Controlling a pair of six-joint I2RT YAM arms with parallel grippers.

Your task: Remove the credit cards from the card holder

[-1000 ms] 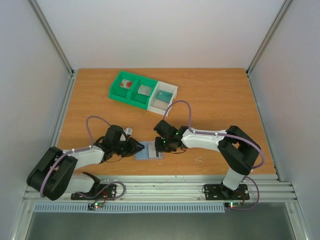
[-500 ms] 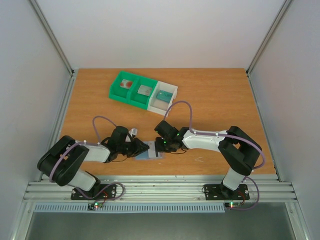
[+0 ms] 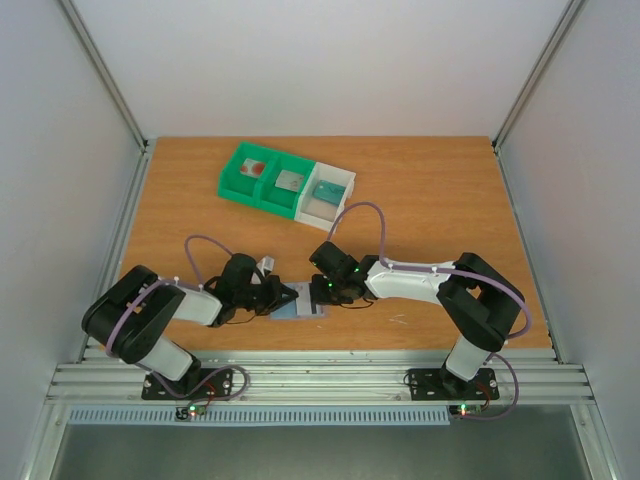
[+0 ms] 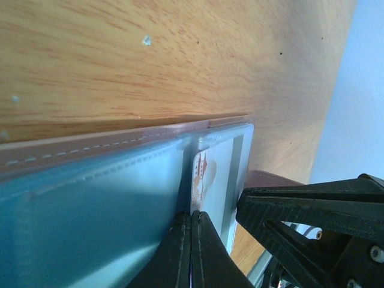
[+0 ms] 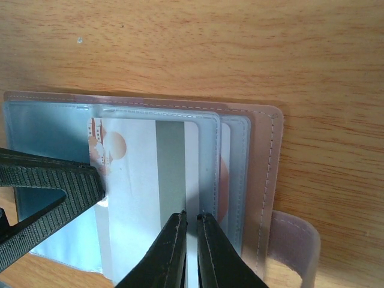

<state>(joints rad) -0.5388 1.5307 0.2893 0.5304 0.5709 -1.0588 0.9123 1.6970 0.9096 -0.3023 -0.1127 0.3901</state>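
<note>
The top camera looks down from above the near edge over the whole table (image 3: 430, 190). Both wrist cameras sit very close, sharing the open card holder (image 5: 264, 156) from opposite sides.

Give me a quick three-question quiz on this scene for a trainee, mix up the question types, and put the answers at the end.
1. True or false: the card holder lies inside the green-and-white tray.
2. What is the left gripper shut on? A) the tray's rim B) the edge of a credit card C) nothing at all
3. Fill in: the tray has ___ compartments.
Key: 1 false; 2 B; 3 three.
</note>
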